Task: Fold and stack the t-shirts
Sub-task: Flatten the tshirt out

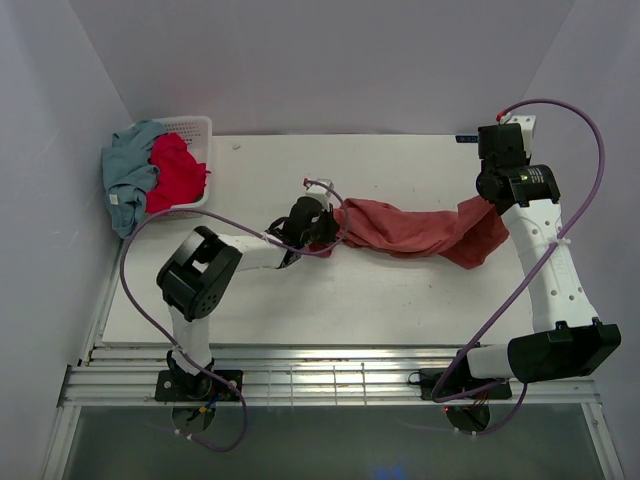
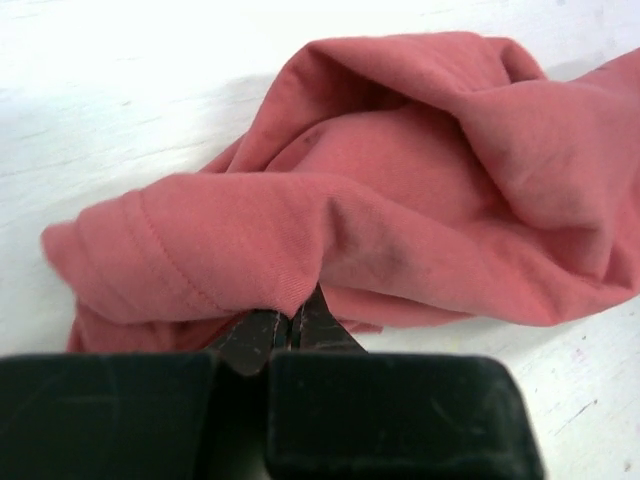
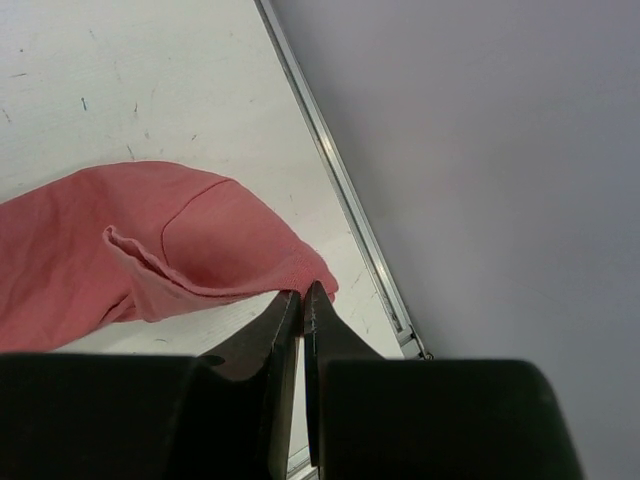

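Well, the dusty salmon-red shirt point(image 1: 420, 232) is strung out like a rope across the middle of the table point(image 1: 400, 295), bunched and twisted, between the two arms. The left pincer point(image 2: 294, 322) is closed tight on a fold near a stitched hem at the shirt's left end, its jaws meeting with cloth pinched between them. The right pincer point(image 3: 302, 300) is closed to a sliver on the far right corner of the cloth, close by the table's right edge, and from above that end looks lifted high off the surface. The crimson shirt point(image 1: 178, 172) and the grey-blue shirt point(image 1: 128, 172) are heaped in and over the white basket point(image 1: 203, 128) at the back left corner, well apart from the work.

I'd judge this cloth light, limp and quick to sag: it will not keep any shape it is pulled into, and a grip on a loose fold gathers several layers. Better holds would be single-layer spots on the hem or shoulder seams, at two corners, so it can be drawn flat before folding
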Action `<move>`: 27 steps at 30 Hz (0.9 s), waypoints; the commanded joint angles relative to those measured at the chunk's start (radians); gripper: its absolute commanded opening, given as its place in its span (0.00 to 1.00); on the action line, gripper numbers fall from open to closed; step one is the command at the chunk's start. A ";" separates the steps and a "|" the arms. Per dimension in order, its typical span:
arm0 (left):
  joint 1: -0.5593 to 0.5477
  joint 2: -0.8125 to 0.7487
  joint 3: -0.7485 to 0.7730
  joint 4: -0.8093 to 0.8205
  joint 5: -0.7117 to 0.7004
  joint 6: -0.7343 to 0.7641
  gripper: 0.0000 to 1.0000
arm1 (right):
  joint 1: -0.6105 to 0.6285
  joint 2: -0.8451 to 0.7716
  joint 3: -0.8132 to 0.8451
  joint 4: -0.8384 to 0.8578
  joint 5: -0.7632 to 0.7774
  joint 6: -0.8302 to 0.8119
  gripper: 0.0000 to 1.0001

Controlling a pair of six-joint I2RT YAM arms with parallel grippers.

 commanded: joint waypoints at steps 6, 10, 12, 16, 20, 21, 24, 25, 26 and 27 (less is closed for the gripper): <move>-0.004 -0.450 0.222 -0.554 -0.285 0.111 0.00 | -0.002 0.003 0.010 0.040 -0.021 0.004 0.08; -0.003 -0.579 0.381 -0.752 -0.320 0.142 0.00 | -0.004 0.032 0.065 0.037 -0.033 -0.001 0.08; -0.004 -0.634 0.457 -0.852 -0.334 0.145 0.00 | -0.002 0.055 0.092 0.031 -0.035 -0.010 0.08; -0.004 -0.723 0.563 -1.006 -0.374 0.125 0.00 | -0.002 0.086 0.183 -0.003 -0.044 -0.021 0.08; -0.004 -0.849 0.611 -1.124 -0.293 0.079 0.00 | -0.002 0.043 0.234 -0.024 -0.055 -0.021 0.08; -0.004 -0.874 0.618 -1.142 -0.282 0.062 0.00 | -0.002 0.029 0.253 -0.027 -0.056 -0.021 0.08; -0.004 -0.949 0.671 -1.233 -0.241 0.031 0.00 | -0.002 -0.014 0.331 -0.061 -0.075 -0.027 0.08; -0.004 -0.966 0.695 -1.251 -0.230 0.007 0.00 | -0.002 -0.022 0.362 -0.070 -0.087 -0.031 0.08; -0.004 -0.996 0.704 -1.282 -0.222 -0.004 0.00 | -0.002 -0.035 0.396 -0.092 -0.096 -0.033 0.08; -0.004 -1.013 0.714 -1.290 -0.196 -0.015 0.00 | -0.002 -0.043 0.465 -0.098 -0.107 -0.035 0.08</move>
